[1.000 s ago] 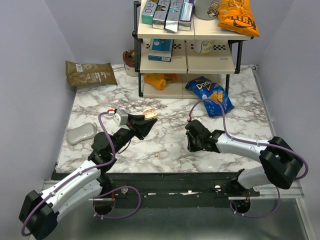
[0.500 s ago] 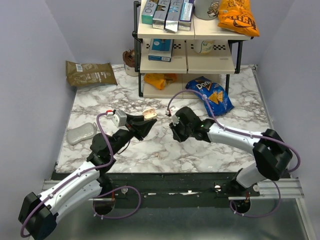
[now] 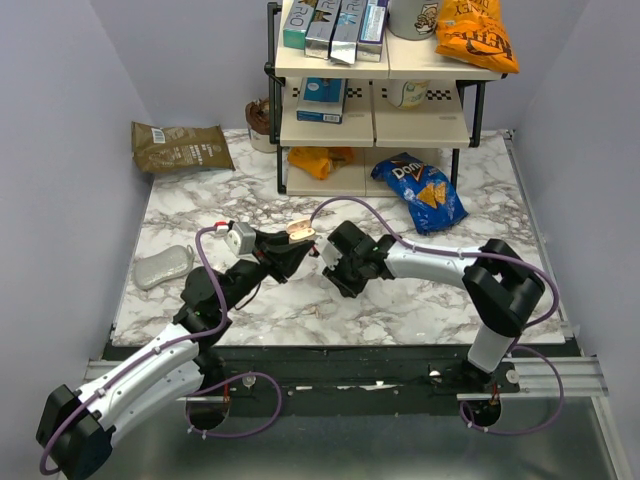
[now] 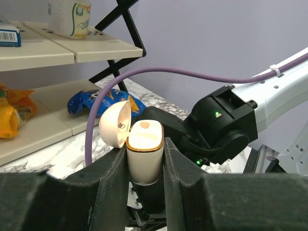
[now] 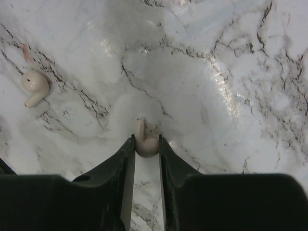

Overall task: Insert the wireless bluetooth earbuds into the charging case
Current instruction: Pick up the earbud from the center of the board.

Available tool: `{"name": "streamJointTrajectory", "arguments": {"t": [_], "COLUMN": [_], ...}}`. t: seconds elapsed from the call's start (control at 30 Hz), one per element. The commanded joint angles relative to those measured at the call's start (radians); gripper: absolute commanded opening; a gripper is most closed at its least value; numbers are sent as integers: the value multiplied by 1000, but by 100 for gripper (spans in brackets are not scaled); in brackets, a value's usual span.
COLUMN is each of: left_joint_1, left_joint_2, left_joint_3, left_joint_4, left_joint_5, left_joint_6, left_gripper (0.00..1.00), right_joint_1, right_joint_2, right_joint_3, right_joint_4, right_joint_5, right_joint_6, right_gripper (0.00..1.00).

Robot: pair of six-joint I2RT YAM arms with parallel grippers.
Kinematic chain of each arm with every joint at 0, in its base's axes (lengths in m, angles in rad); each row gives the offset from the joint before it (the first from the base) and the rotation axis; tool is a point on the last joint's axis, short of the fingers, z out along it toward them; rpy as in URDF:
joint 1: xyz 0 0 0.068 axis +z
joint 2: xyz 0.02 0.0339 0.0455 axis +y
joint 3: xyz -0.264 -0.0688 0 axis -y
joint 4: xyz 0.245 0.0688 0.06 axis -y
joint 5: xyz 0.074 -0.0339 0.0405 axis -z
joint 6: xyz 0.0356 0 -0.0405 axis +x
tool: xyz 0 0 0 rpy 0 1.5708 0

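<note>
My left gripper (image 3: 287, 250) (image 4: 145, 147) is shut on the charging case (image 3: 300, 231) (image 4: 144, 156), a pale beige case held above the marble. Its hinged lid (image 4: 115, 124) stands open to the left, and the gold-rimmed top faces up. My right gripper (image 3: 334, 263) (image 5: 146, 140) is just right of the case. It is opening around a cream-white earbud (image 5: 146, 146), stem pointing away from the fingers, on the table. Another cream earbud (image 5: 32, 84) lies on the marble at the upper left of the right wrist view.
A black-framed shelf rack (image 3: 375, 125) with boxes and snack bags stands at the back. A blue Doritos bag (image 3: 425, 190) lies in front of it, a brown bag (image 3: 180, 147) at the back left and a grey oval object (image 3: 163, 267) at the left edge.
The right arm has swung left across the table to the earbud, from the middle right to close beside the case. The left gripper has stayed put with the case.
</note>
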Motion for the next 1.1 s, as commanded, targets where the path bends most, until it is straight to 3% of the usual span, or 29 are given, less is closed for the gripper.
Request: {"name": "streamJointTrajectory", "arguments": {"t": [0.0,0.2,0.37,0.47,0.53,0.57,0.6,0.67,0.87,1.07], "left_joint_1": [-7,-7,-7,-7,-7,-7,-9,-10,-12,-12], "left_joint_2": [-8,-22,-37,-54,-64,-68,-69,-71,-66,-68], "left_joint_3": [-10,-9,-9,-10,-15,-15,-18,-15,-3,-1], "left_joint_4": [11,-2,-12,-27,-33,-33,-33,-36,-53,-71], "left_joint_5": [-12,-23,-29,-38,-46,-52,-54,-55,-58,-55], "left_joint_6": [7,16,19,18,18,16,18,15,15,13], "left_gripper": [0,0,0,0,0,0,0,0,0,0], "right_joint_1": [4,4,4,3,3,3,3,4,3,3], "right_joint_2": [0,-65,-175,-249,-286,-301,-327,-349,-301,-225], "right_joint_3": [31,23,6,-21,-73,-98,-139,-193,-291,-284], "right_joint_4": [-60,-61,-52,-14,17,49,66,131,247,288], "right_joint_5": [22,71,106,206,214,200,182,145,38,54], "right_joint_6": [20,69,117,251,385,432,506,583,704,710], "right_gripper": [40,54,58,57,44,34,14,1,1,1]}}
